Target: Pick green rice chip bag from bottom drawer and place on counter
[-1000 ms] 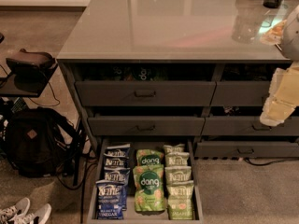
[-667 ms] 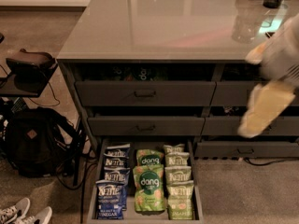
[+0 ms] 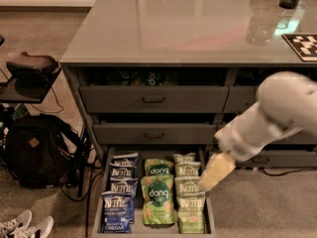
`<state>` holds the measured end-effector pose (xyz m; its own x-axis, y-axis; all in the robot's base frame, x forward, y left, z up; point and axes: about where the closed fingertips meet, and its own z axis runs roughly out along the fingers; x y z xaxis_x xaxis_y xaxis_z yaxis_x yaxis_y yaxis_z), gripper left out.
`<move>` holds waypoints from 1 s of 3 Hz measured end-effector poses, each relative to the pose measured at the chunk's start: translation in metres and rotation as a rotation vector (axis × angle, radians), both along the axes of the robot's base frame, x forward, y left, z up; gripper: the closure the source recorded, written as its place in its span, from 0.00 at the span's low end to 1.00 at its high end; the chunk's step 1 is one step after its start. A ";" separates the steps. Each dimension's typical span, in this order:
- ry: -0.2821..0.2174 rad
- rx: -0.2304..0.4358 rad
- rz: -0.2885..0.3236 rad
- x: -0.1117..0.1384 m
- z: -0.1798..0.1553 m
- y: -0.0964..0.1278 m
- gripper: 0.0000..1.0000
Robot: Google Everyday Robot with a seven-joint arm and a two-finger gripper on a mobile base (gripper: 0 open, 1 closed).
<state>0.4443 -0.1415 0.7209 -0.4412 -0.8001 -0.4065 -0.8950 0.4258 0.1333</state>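
The bottom drawer (image 3: 98,217) is pulled open at floor level. In its middle column lie two bright-green "dang" rice chip bags, one in front (image 3: 158,196) and one behind it (image 3: 159,168). My gripper (image 3: 214,173), pale yellow on a white arm, hangs over the drawer's right column of bags, just right of the dang bags and above them. It holds nothing that I can see. The glossy grey counter (image 3: 173,24) spans the top of the cabinet.
Blue Kettle bags (image 3: 119,202) fill the drawer's left column, and olive Kettle bags (image 3: 190,209) fill the right. Two upper drawers (image 3: 153,99) sit above. A backpack (image 3: 34,150) and shoes (image 3: 25,225) lie on the floor at left. A dark cup (image 3: 260,26) and a tag board (image 3: 303,46) are on the counter.
My arm has swung down and left from the right edge of the view, bringing the gripper over the open drawer's right side. The bags have not moved.
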 end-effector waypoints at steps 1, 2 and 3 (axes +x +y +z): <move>0.058 0.054 -0.051 0.005 -0.092 0.019 0.00; 0.023 0.121 -0.101 0.030 -0.151 0.036 0.00; -0.034 0.195 -0.136 0.062 -0.182 0.053 0.00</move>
